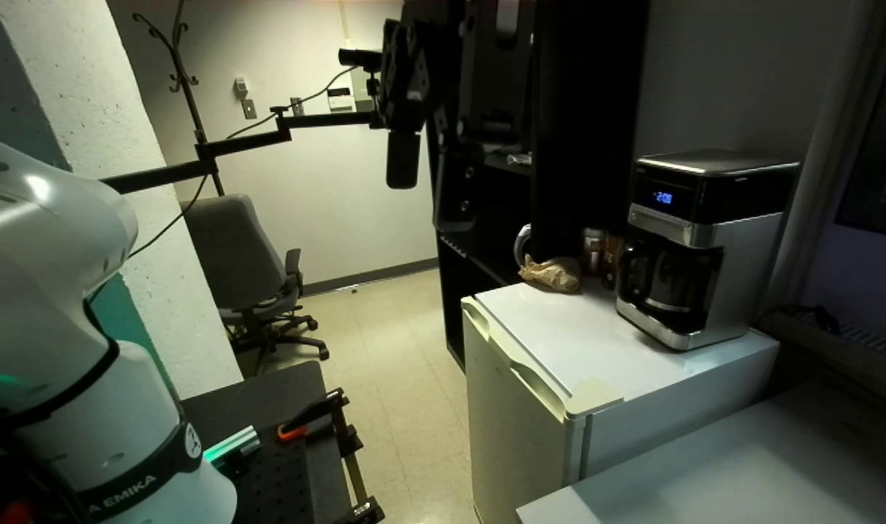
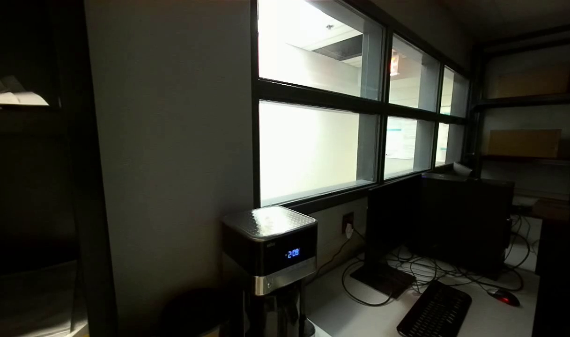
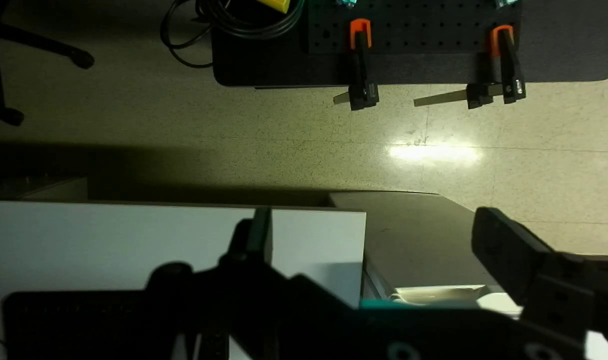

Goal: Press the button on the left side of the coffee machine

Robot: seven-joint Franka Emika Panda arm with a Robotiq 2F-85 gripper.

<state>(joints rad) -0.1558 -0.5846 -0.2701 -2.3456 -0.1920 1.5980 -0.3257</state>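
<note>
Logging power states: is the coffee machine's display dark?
No, the display on the coffee machine shows lit blue digits in both exterior views.

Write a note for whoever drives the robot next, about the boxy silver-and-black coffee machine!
Gripper: the black, two-fingered gripper is open and empty.
Things: the boxy silver-and-black coffee machine stands on the white, boxy, fridge-like cabinet; its blue digital clock is lit.
Done: no press is visible; the gripper hangs apart from the machine.
Left: reach over and press the left-side button, perhaps the small round mark at the left end of the metallic front strip.
</note>
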